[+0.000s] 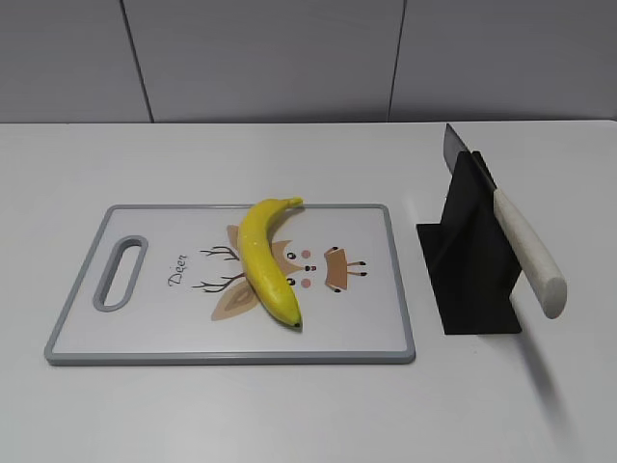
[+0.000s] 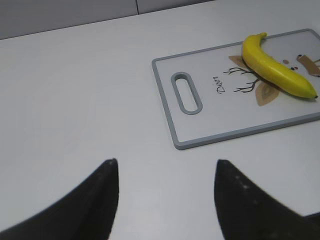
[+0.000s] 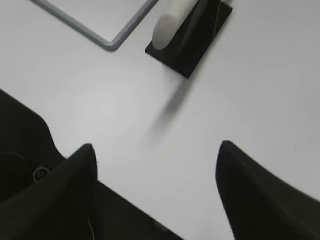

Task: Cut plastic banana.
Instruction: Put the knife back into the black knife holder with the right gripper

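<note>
Nothing is cut yet — I judge this the very start. The banana (image 1: 267,261) lies whole on the board (image 1: 87,338), slanting from far to near across its middle. The knife (image 1: 521,246) sits in its stand (image 1: 472,280), right of the board, handle toward me. Next I need that handle. My right gripper (image 3: 155,150) hangs spread and empty near the stand; my left gripper (image 2: 165,167) too — wide apart, left of the board.

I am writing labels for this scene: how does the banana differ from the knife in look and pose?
The plastic banana is curved and yellow; the knife is straight, with a whitish handle. The banana lies flat on the cutting board; the knife leans in a black stand, handle tilted down toward the camera. No claw touches either.
</note>
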Controlling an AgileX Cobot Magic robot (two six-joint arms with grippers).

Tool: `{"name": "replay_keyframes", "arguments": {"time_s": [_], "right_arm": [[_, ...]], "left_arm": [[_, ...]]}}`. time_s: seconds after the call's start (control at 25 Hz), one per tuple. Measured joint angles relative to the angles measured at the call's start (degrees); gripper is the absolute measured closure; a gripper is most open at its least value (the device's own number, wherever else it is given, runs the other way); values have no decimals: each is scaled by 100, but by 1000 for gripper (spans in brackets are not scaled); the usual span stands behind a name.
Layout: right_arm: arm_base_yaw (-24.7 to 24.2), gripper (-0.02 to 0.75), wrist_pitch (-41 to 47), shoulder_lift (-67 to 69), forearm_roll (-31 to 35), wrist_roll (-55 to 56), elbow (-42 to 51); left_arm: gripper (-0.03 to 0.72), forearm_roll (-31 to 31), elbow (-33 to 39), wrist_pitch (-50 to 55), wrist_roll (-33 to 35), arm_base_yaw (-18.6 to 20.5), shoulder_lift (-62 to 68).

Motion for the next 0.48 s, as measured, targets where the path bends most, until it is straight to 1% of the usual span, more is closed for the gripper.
{"name": "replay_keyframes", "arguments": {"time_s": [0.32, 0.48], "right_arm": [[0, 164, 6, -1592, 36, 0, 11], [0, 164, 34, -1816, 36, 17, 17]], "left_arm": [[98, -6, 0, 0, 0, 0, 0], [98, -16, 0, 0, 0, 3, 0]]}}
